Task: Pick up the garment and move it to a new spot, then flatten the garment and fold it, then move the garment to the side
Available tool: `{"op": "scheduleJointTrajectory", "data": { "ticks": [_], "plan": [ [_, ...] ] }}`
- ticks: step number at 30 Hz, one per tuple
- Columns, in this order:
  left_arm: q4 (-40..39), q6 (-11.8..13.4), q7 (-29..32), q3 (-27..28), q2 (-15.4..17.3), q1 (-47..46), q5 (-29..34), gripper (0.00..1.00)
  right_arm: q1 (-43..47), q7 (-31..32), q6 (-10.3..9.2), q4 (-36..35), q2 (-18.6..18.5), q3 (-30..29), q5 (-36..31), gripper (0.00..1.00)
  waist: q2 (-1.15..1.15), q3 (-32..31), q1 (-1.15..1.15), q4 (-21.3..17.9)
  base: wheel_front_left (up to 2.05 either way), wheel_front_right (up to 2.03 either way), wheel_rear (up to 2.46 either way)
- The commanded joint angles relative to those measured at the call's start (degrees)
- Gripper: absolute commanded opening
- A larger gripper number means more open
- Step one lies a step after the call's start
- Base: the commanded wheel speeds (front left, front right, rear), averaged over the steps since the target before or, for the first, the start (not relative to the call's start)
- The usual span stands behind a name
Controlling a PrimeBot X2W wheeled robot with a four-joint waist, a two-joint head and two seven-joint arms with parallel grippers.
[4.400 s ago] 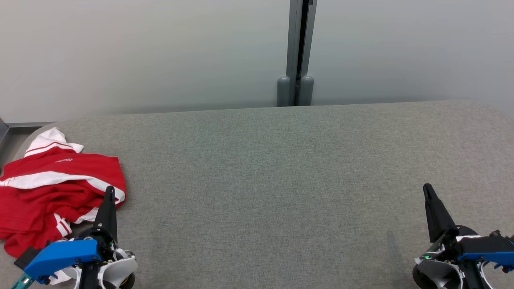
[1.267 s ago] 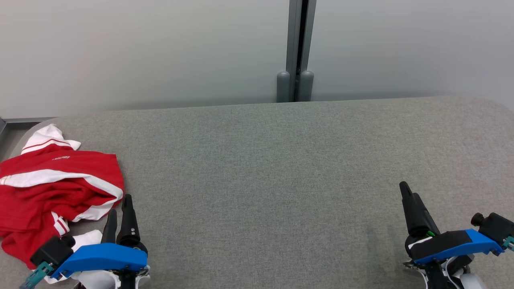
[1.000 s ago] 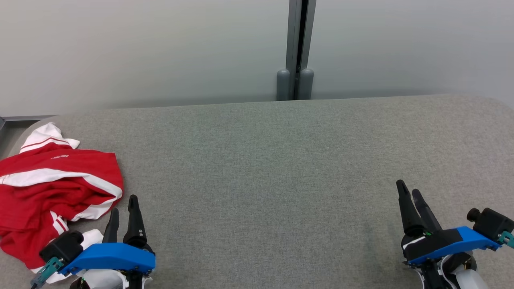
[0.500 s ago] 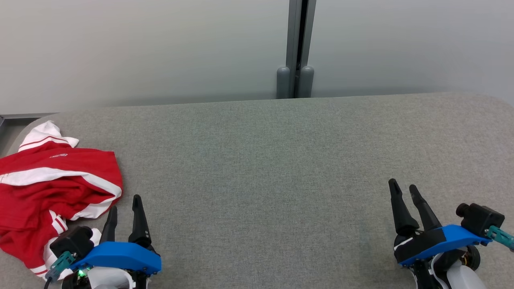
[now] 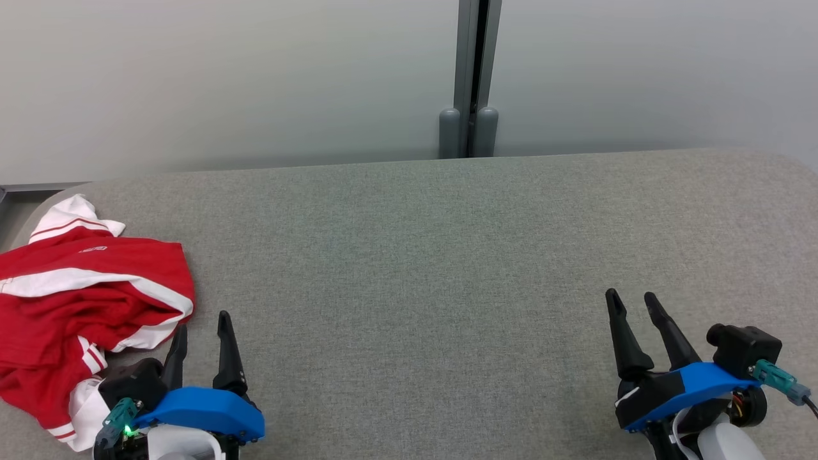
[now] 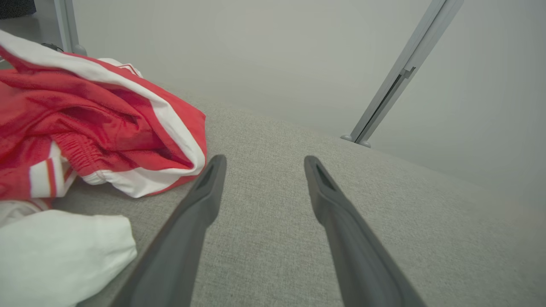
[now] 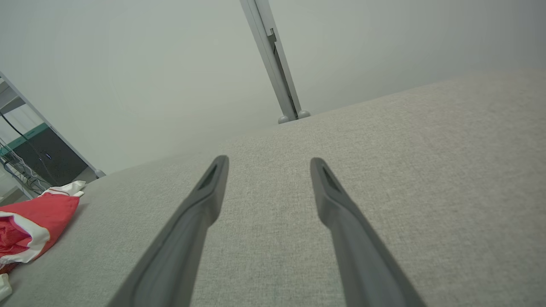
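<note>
both pincers have rolled level over the last seconds, fingers spread, empty. the garment (image 5: 83, 287) lies crumpled on the tabletop (image 5: 415, 255) just left of the left pincer (image 5: 203, 322), well apart from the right pincer (image 5: 632, 296). the pickup looks about to start.

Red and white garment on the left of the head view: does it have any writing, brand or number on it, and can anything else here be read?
One small white mark on the red chest of the crumpled red and white fabric garment: probably a logo, too small and blurred to read.
The grey fabric table top: no words, labels or numbers.
</note>
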Motion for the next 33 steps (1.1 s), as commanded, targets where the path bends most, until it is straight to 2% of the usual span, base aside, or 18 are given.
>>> {"op": "scheduleJointTrajectory", "data": {
  "ticks": [1,23,33],
  "plan": [
    [-0.2,0.3,-0.6,0.0,0.3,-0.6,1.3,1.0,-0.9,-0.4,0.11,-0.2,-0.1,0.2,-1.1,1.0,0.0,0.0,0.0,0.0,0.0,0.0,0.0],
    [1.3,1.9,-3.3,-0.2,0.3,0.0,11.5,1.0,-1.4,-3.1,0.12,2.5,0.7,0.6,-12.6,1.0,0.0,0.8,0.0,0.0,0.0,0.0,0.0],
    [1.4,2.3,-4.4,0.6,0.1,0.7,14.6,1.0,-1.2,-4.3,0.08,3.4,1.4,-1.1,-16.9,1.0,0.0,1.0,0.0,-0.1,0.0,0.0,0.0]
  ]
}}
